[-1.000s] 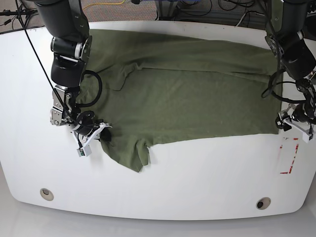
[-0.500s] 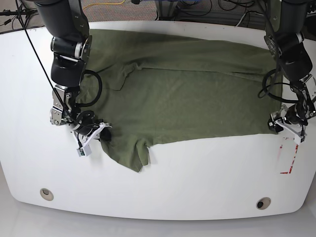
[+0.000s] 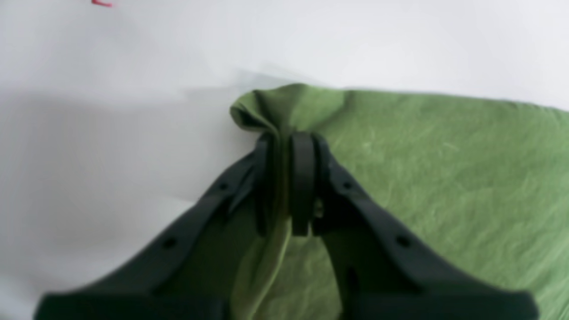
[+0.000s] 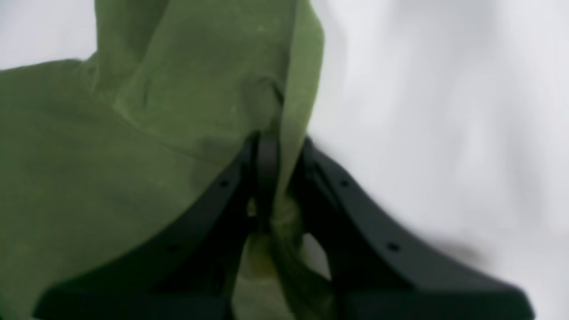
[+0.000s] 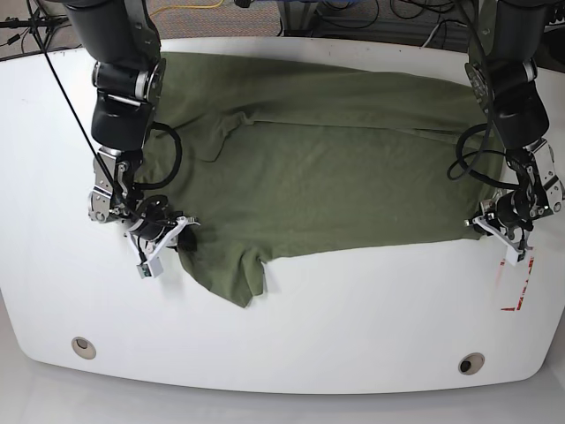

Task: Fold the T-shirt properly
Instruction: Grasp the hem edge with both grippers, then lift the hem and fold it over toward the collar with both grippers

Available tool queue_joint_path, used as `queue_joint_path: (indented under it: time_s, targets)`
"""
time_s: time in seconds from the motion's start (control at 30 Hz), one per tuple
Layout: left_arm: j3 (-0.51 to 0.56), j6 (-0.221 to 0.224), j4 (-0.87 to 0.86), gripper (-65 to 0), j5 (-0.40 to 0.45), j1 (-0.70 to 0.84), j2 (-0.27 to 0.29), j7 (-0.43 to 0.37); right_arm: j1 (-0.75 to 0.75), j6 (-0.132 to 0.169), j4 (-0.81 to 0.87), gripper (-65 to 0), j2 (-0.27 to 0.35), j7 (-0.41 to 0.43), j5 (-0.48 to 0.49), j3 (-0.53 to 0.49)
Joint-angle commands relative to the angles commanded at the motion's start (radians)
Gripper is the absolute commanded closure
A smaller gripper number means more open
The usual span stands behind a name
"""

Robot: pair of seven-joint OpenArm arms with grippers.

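Left gripper (image 3: 284, 178) fingers pinched closed; right gripper (image 4: 280, 178) likewise; both arms reaching down, wrists low.

Looks like a robotics lab setup to me: a big white rounded surface (image 5: 353, 309) with two black robot arms mounted at the back, bundles of loose cables (image 5: 371, 13) trailing on the floor behind it, and red tape marks (image 5: 516, 283) stuck near one edge.

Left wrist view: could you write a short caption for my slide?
Left end effector shut on a bunched corner of the olive-green T-shirt above the white table.
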Motion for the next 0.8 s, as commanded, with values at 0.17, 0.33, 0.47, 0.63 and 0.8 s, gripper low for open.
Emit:
queue_joint_path:
  time_s: [0.17, 0.33, 0.47, 0.63, 0.8]
  targets:
    - [0.0, -0.026, 0.124, 0.0, 0.0, 0.0, 0.0, 0.051, -0.028, 0.0, 0.137, 0.0, 0.021, -0.087, 0.0, 0.0]
    - [0.0, -0.1, 0.213, 0.0, 0.002, 0.002, 0.0, 0.089, -0.069, 0.0, 0.292, 0.0, 0.031, -0.18, 0.006, 0.003]
    - [0.0, -0.104, 0.267, 0.0, 0.002, 0.005, 0.0, 0.121, -0.107, 0.0, 0.42, 0.0, 0.034, -0.261, 0.006, 0.005]
    - [-0.005, -0.106, 0.328, 0.0, 0.0, 0.031, 0.0, 0.158, -0.187, 0.0, 0.592, 0.0, 0.035, -0.334, 0.006, 0.005]
    - [-0.005, -0.16, 0.391, 0.0, -0.002, 0.074, 0.0, 0.16, -0.269, 0.0, 0.76, 0.0, 0.028, -0.417, 0.008, 0.006]
